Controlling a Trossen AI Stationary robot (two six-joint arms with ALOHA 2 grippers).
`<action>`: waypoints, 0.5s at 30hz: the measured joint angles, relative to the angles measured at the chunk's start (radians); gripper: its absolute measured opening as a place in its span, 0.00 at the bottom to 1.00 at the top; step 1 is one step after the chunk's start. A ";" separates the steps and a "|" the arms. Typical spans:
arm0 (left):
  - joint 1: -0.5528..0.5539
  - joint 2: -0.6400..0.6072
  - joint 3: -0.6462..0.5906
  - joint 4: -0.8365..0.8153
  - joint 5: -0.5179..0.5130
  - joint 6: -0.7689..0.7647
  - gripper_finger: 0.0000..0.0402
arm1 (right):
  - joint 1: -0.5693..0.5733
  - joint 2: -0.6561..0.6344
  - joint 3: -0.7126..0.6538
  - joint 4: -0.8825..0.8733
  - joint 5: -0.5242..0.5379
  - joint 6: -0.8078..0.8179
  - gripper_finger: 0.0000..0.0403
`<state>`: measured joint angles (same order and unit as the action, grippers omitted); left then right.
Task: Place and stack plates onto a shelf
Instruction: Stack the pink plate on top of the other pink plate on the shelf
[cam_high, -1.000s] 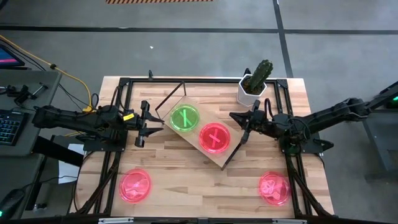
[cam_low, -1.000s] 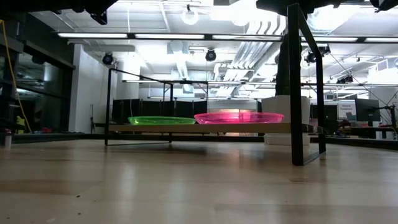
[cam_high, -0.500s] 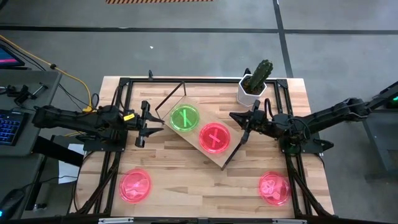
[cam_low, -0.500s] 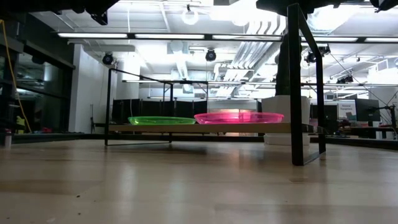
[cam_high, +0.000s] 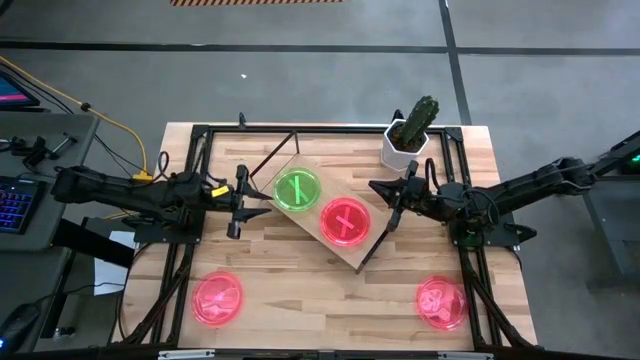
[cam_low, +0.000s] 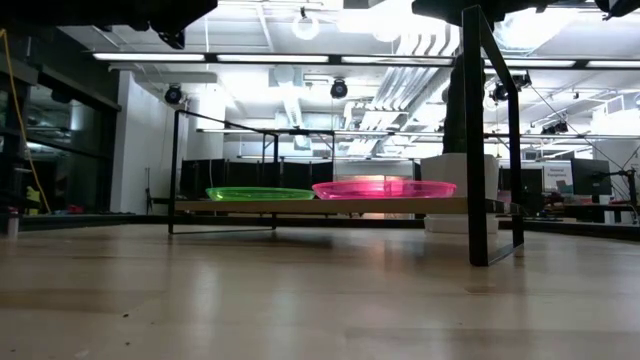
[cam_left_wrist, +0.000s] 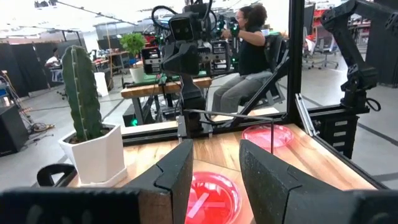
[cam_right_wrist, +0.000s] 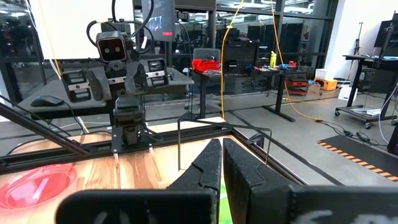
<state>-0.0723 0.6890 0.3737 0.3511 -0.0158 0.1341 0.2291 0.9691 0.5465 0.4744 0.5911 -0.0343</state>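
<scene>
Light wooden shelf board (cam_high: 322, 212) carries green translucent plate (cam_high: 298, 189) and pink-red one (cam_high: 345, 220), side by side. Left gripper (cam_high: 243, 201) beside shelf, fingers parted, empty. Right gripper (cam_high: 386, 194) nearly closed, empty.

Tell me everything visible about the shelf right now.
The shelf is a rectangular light wooden board on a thin dark wire frame, sitting angled mid-table. A green plate and a pink plate lie flat on it, side by side. Neither tool is seen touching it; both sit just off its ends.
</scene>
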 joint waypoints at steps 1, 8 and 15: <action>0.000 0.008 0.000 0.005 0.000 -0.001 0.30 | 0.000 0.000 0.000 0.000 0.000 0.003 0.00; 0.000 0.129 0.078 -0.079 0.209 -0.149 0.30 | 0.000 0.000 0.000 0.000 0.000 0.008 0.00; -0.073 0.340 0.302 -0.597 0.584 -0.304 0.30 | 0.000 0.000 0.000 -0.003 0.000 0.011 0.00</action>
<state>-0.1451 1.0286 0.6752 -0.2463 0.5677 -0.1696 0.2291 0.9695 0.5465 0.4713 0.5911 -0.0235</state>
